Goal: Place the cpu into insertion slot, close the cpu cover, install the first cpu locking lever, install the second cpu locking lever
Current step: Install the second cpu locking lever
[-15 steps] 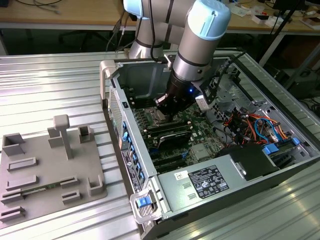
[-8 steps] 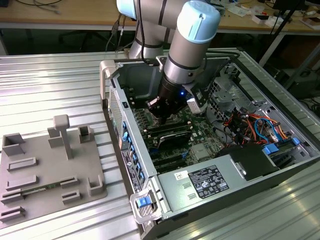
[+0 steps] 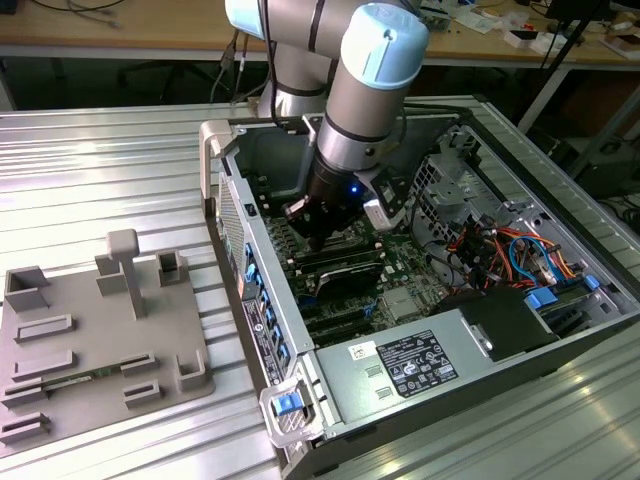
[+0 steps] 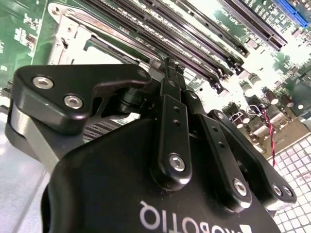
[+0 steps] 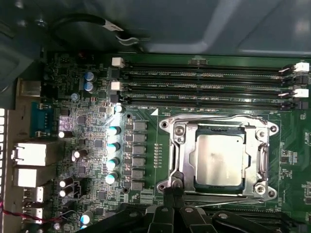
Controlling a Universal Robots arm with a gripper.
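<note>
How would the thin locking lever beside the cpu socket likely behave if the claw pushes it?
The locking lever looks like thin bent wire, so probably springy, not rigid. Being smooth metal, it may slip off the claw tips. The cpu cover it runs beside looks stiff.

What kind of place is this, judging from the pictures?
Probably a robotics lab or test workshop. An open computer case lies on a ribbed metal table, a robot arm reaches into it, and a cluttered workbench stands behind.
</note>
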